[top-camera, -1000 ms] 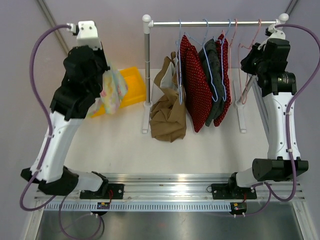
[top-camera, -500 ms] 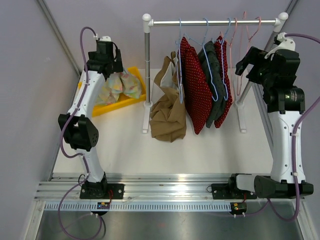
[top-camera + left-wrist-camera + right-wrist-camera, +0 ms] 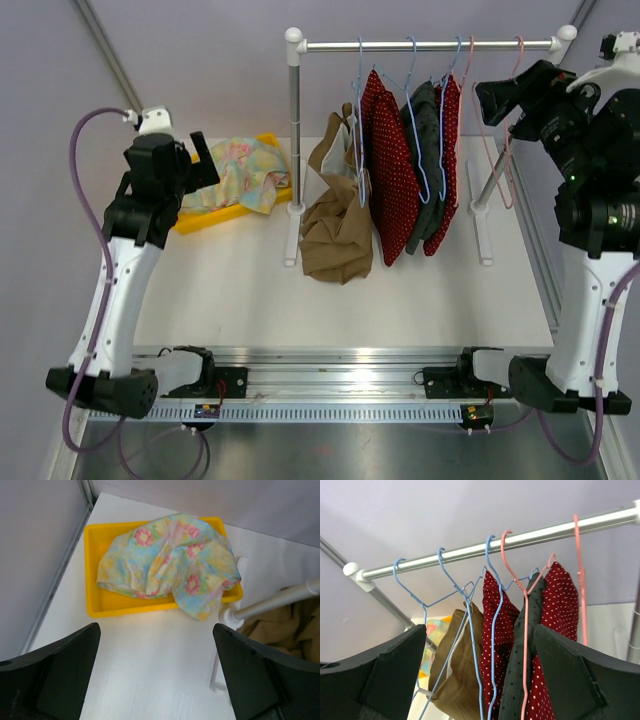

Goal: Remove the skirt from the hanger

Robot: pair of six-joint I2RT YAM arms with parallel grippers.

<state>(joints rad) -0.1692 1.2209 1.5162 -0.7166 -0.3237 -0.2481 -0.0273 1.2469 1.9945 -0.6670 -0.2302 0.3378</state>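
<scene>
The skirt (image 3: 240,172), a floral pastel cloth, lies crumpled in the yellow tray (image 3: 205,215), spilling over its right rim; the left wrist view shows the skirt (image 3: 170,565) in the tray (image 3: 95,605) too. My left gripper (image 3: 205,163) is open and empty, above the table just short of the tray (image 3: 156,675). An empty pink hanger (image 3: 510,150) hangs at the right end of the rail (image 3: 430,45). My right gripper (image 3: 503,110) is open and holds nothing, close to that hanger (image 3: 580,580) and facing the rack (image 3: 480,680).
A brown garment (image 3: 335,225), red dotted garments (image 3: 395,170) and a dark green one (image 3: 430,150) hang on blue and pink hangers. The rack's left post (image 3: 293,150) stands beside the tray, and its right foot (image 3: 483,240) is on the table.
Both grippers opened. The left arm lowered the skirt into the tray, let go and drew back. The right arm released the pink hanger, which now hangs from the rail, and rose away.
</scene>
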